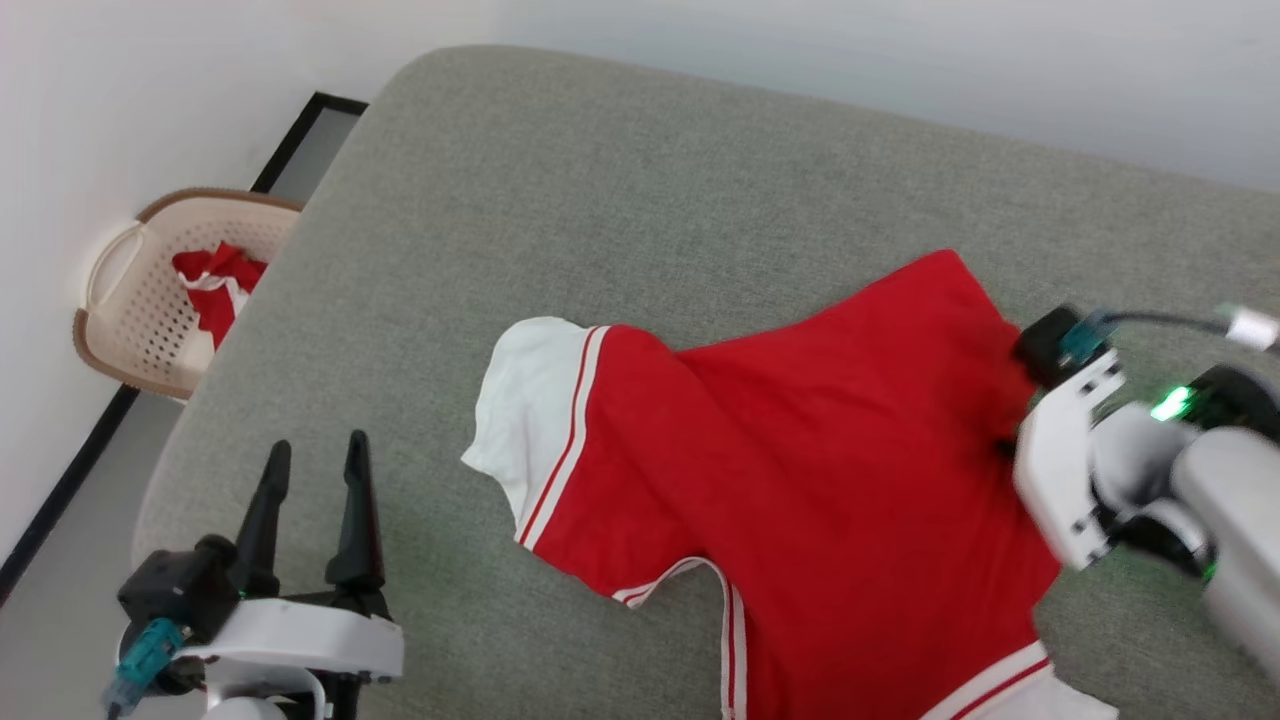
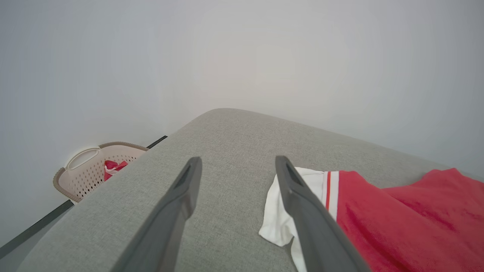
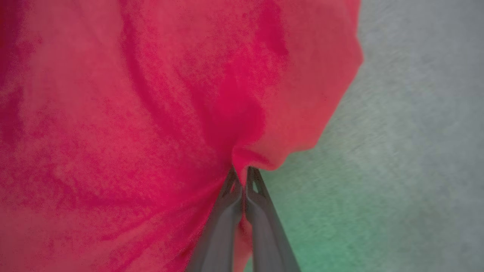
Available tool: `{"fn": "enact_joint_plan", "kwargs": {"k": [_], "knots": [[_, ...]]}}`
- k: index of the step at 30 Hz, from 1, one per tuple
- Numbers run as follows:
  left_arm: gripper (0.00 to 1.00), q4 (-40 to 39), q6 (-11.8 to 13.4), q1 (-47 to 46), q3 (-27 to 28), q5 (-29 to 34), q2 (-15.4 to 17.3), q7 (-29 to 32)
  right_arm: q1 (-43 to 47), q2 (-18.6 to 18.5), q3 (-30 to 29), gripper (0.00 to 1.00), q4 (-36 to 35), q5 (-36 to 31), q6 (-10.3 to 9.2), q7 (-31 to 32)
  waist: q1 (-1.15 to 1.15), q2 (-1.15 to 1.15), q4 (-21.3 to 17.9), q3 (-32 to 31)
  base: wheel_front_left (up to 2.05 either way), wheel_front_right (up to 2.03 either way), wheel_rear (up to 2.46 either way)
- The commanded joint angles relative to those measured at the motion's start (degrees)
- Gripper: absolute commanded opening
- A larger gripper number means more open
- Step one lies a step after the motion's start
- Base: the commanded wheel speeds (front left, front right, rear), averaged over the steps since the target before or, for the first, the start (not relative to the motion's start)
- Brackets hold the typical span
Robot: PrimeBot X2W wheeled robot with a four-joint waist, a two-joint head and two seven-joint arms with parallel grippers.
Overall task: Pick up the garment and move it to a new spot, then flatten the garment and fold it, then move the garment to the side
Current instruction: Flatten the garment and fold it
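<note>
"Two arms, one big shirt! What does the head view show?"

"The garment (image 1: 800,450) lies crumpled on the grey cushion (image 1: 600,180), toward its near right part. The left gripper (image 1: 318,450) hovers beside it, fingers spread wide, holding nothing. A holey basket (image 1: 120,300) sits on the floor."

"And the left wrist view?"

"A soft white sleeve (image 2: 276,226) with stripy trim, just past one finger. The cushion looks rough and woven."

"And the right wrist view?"

"The right gripper (image 3: 242,177) is pinched tight on a little fold of red cloth at the shirt's edge."

"What could go wrong?"

"I think the pinch is tiny and the cloth is floppy. A fast pull could let it slip out, or drag the shirt into a worse bunch."
</note>
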Motion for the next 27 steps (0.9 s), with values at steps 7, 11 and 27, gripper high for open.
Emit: {"fn": "enact_joint_plan", "kwargs": {"k": [7, 11, 27], "knots": [[1.0, -0.55, -2.52, -0.62, 1.54, 2.69, -3.23, -0.01, -8.81, -5.51, 2.96, 0.0, 4.52, -0.72, -0.17, -3.99, 0.0, 0.0, 1.62, 1.52, 0.0, 0.0, 0.0], [1.0, -0.16, -3.41, -0.92, 1.69, 3.52, -4.35, -0.02, -13.5, -7.8, 5.75, 0.0, 7.12, -1.61, -0.17, -6.75, 0.0, 0.0, 2.5, 1.88, 0.0, 0.0, 0.0], [1.0, 1.28, -4.85, -2.96, -0.98, 4.61, -6.78, -0.01, -26.37, -8.81, 14.5, 0.0, 23.53, -0.85, -0.16, -14.03, 0.0, 0.0, 6.88, 4.86, 0.0, 0.0, 0.0]]}}
